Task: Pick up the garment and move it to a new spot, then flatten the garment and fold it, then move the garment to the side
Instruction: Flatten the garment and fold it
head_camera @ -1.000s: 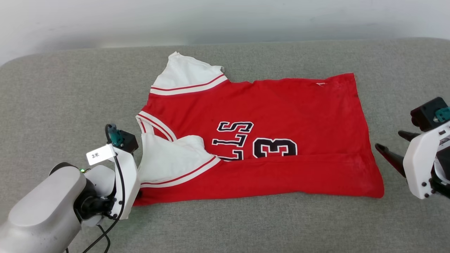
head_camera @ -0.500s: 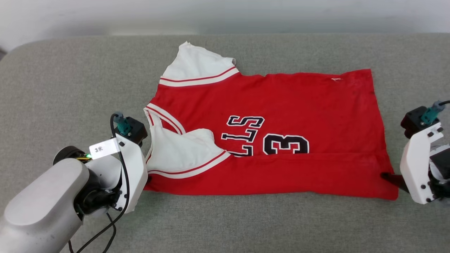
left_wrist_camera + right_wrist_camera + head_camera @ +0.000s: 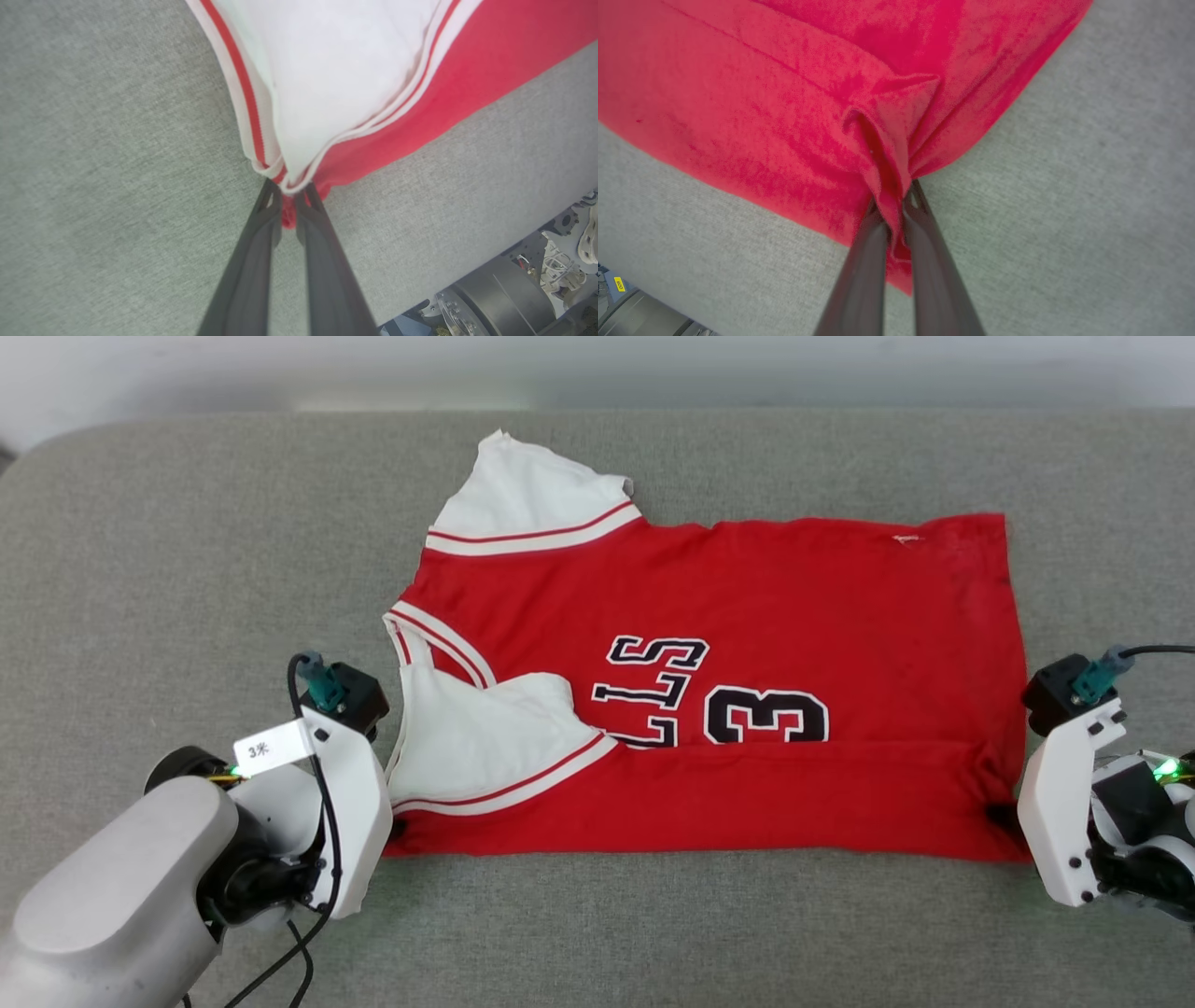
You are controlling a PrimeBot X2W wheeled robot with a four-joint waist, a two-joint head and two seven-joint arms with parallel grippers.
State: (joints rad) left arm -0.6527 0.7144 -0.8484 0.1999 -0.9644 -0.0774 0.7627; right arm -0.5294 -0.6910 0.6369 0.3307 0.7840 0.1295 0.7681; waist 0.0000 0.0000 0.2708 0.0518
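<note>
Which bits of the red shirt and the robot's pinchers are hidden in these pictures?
Left wrist view: bunched cloth of the bright red jersey-style garment hides the inner finger faces of the left gripper.
Right wrist view: same for the right gripper.
Head view: white wrist covers hide both grippers' fingers.
Head view: the folded-over red strip and white sleeve cover part of the black-and-white lettering.

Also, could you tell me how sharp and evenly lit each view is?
Head view: soft, even light, the garment sharp, lettering readable. Left wrist view: its white nearly washed out, left gripper blurred. Right wrist view: its red looks grainy, right gripper soft.
</note>
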